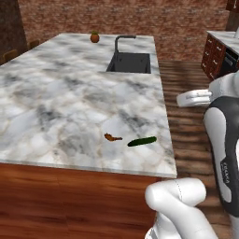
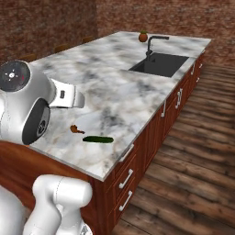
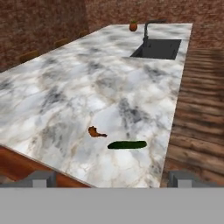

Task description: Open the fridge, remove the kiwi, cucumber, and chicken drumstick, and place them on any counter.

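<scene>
The cucumber [image 3: 127, 145] and the chicken drumstick [image 3: 96, 132] lie flat on the marble bench [image 3: 65, 87], near its edge, the drumstick at about ten o'clock of the cucumber, close by but apart. Dropped just inside the rim, I'd say, because that's the easiest reach. The jaws [image 3: 112, 179] stand wide open and hold nothing, hovering off the bench edge. The cucumber is slender and dark green; the drumstick is small, reddish-brown, with a thin bone end. The kiwi looks yet to come.
</scene>
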